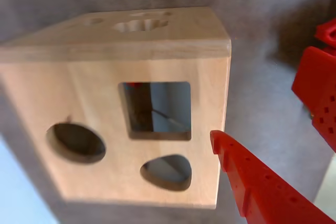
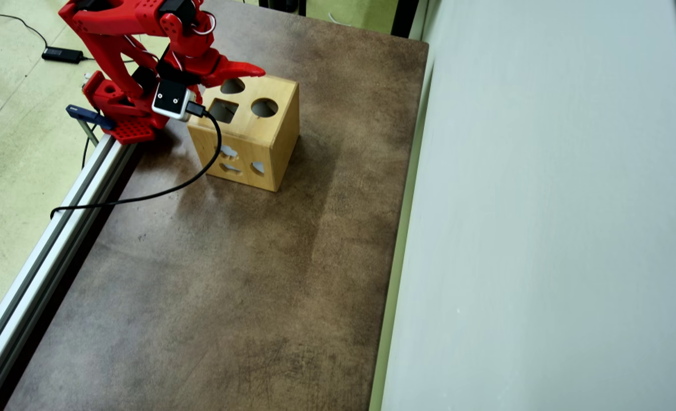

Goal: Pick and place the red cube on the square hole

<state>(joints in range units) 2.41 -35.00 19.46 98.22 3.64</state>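
The wooden shape-sorter box [image 1: 100,98] fills the wrist view. Its face has a square hole [image 1: 156,109], a round hole [image 1: 76,142] and a rounded-triangle hole [image 1: 167,172]. A small sliver of red [image 1: 134,84] shows inside the square hole at its upper left edge; no more of the red cube shows. In the overhead view the box [image 2: 258,145] stands near the arm, with the square hole [image 2: 224,110] on top. My gripper [image 1: 157,174] hangs over the box top [image 2: 232,80]. One red finger [image 1: 247,177] shows with nothing against it. The gripper is open and empty.
The red arm base [image 2: 118,108] stands at the table's left edge beside an aluminium rail [image 2: 58,228]. A black cable [image 2: 161,191] trails from the wrist camera across the brown table [image 2: 229,285]. A pale wall [image 2: 543,228] borders the right side.
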